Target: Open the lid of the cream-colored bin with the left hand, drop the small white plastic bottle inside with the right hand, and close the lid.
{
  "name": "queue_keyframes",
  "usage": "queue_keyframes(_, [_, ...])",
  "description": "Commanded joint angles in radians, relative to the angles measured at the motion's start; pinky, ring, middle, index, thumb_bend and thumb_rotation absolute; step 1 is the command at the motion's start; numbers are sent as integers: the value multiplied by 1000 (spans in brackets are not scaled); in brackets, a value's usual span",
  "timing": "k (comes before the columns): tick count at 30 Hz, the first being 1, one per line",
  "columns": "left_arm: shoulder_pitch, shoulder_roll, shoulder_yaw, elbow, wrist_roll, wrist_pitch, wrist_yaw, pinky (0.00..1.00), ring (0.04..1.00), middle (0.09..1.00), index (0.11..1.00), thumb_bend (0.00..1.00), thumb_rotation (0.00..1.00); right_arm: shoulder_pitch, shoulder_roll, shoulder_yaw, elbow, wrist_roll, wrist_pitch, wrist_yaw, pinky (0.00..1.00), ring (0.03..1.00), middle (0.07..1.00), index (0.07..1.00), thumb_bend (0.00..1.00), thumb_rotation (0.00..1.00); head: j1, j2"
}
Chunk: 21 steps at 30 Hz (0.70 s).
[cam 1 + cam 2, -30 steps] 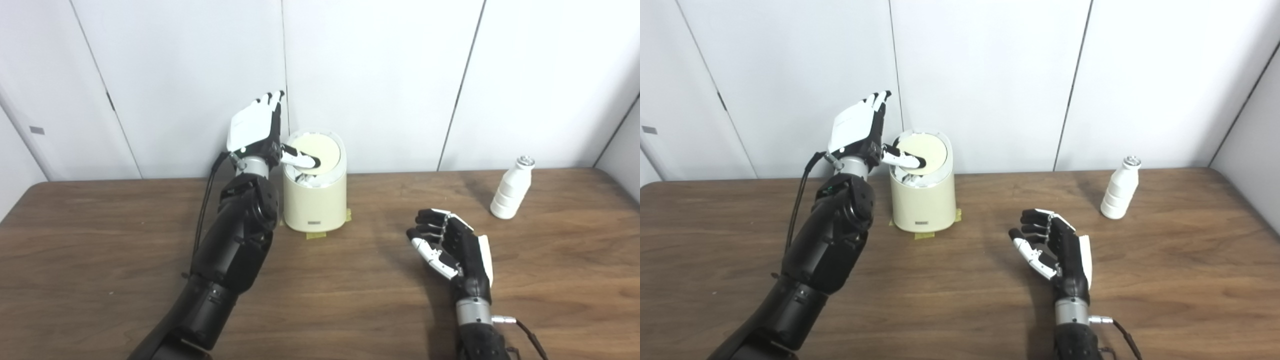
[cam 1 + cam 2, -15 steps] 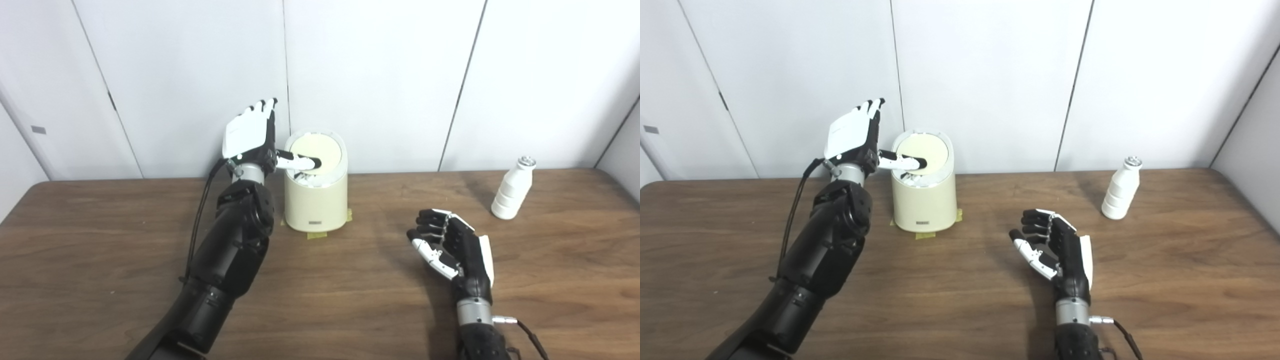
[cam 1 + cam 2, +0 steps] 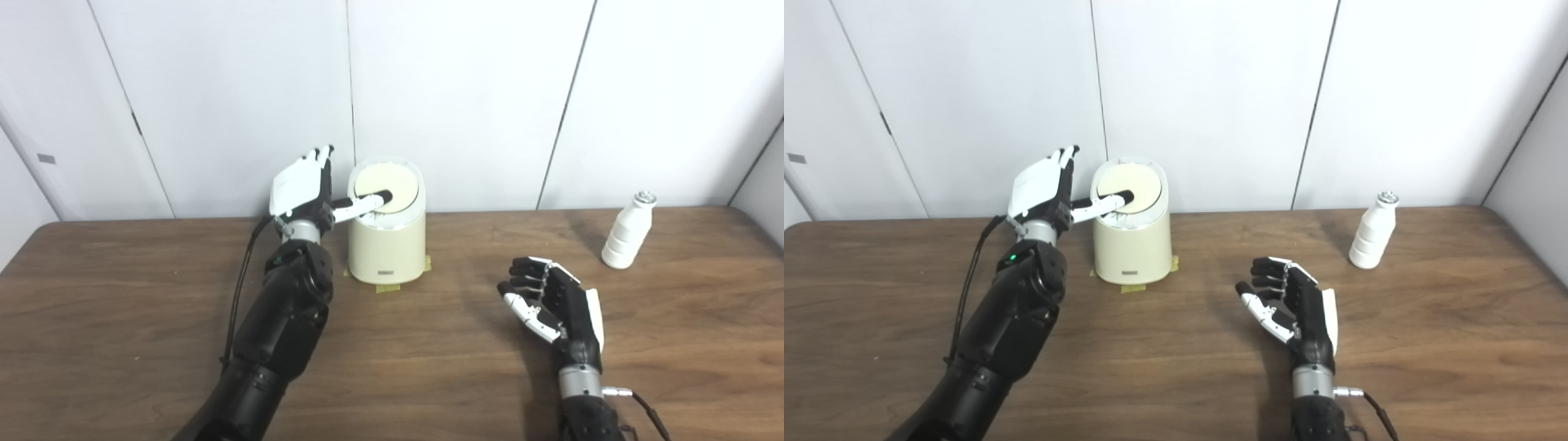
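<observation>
White bottle (image 3: 626, 232) stands well beyond the open, empty right hand (image 3: 554, 303) on the table (image 3: 429, 343).

The bin (image 3: 386, 242) stands on the surface (image 3: 429, 361) toward its rear, at about 11 o'clock from the centre, close before the wall panels (image 3: 453, 92). The left hand (image 3: 306, 190) is just beside it at its 9 o'clock, thumb (image 3: 361, 204) reaching across onto the lid (image 3: 386, 187). The bottle (image 3: 626, 239) stands upright well apart at the bin's 3 o'clock, and the right hand (image 3: 554, 303) sits nearer the front, between them, at the bin's 4 o'clock.
</observation>
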Motion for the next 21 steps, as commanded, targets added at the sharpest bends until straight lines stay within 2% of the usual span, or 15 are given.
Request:
queue_keyframes(1, [-57, 5, 22, -33, -23, -5, 46, 1000, 1000, 1000, 1000, 769, 1000, 11, 23, 8, 35, 0, -17, -8, 523, 605, 617, 595, 317, 166, -1, 0])
queue_keyframes(5, [-51, -1, 64, -62, -80, 1, 43, 1000, 1000, 1000, 1000, 768, 1000, 12, 22, 10, 33, -6, -17, -8, 525, 604, 618, 597, 311, 151, -1, -1])
queue_keyframes(7, [-42, -13, 106, -85, -153, -25, 50, 1000, 1000, 1000, 1000, 743, 1000, 12, 23, 8, 32, -2, -16, -8, 525, 603, 616, 595, 315, 162, -1, -1])
queue_keyframes(8, [-33, -23, 138, -99, -210, -59, 58, 1000, 1000, 1000, 1000, 720, 1000, 12, 24, 6, 32, 1, -16, -8, 527, 604, 616, 594, 318, 169, -2, -1])
queue_keyframes(9, [-18, -39, 180, -113, -283, -129, 81, 1000, 1000, 1000, 1000, 660, 1000, 12, 23, 6, 32, 0, -17, -8, 530, 605, 616, 593, 322, 174, -2, -1])
queue_keyframes(10, [-8, -49, 207, -120, -333, -179, 99, 903, 948, 963, 970, 550, 1000, 11, 21, 6, 33, -2, -18, -9, 529, 602, 614, 593, 318, 173, -2, -1])
queue_keyframes(11, [9, -62, 240, -131, -399, -243, 108, 852, 920, 943, 954, 494, 1000, 11, 20, 7, 33, -4, -17, -9, 528, 601, 613, 593, 316, 172, -2, 0])
queue_keyframes(12, [25, -74, 267, -141, -460, -302, 113, 819, 888, 898, 903, 422, 1000, 10, 20, 7, 34, -4, -17, -8, 526, 600, 612, 594, 310, 148, -2, 0])
queue_keyframes(16, [71, -95, 309, -172, -606, -435, 100, 770, 838, 835, 825, 252, 997, 8, 18, 2, 33, 4, -11, -6, 525, 599, 613, 596, 312, 140, 0, 0])
queue_keyframes(18, [107, -101, 316, -218, -661, -461, 85, 759, 826, 827, 821, 197, 924, 5, 12, -1, 36, 5, -11, -4, 528, 604, 620, 601, 316, 176, 1, 0])
queue_keyframes(21, [165, -94, 309, -310, -698, -441, 64, 766, 829, 827, 827, 179, 881, 1, 5, -3, 47, 6, -32, -6, 523, 605, 621, 599, 310, 141, 2, -4])
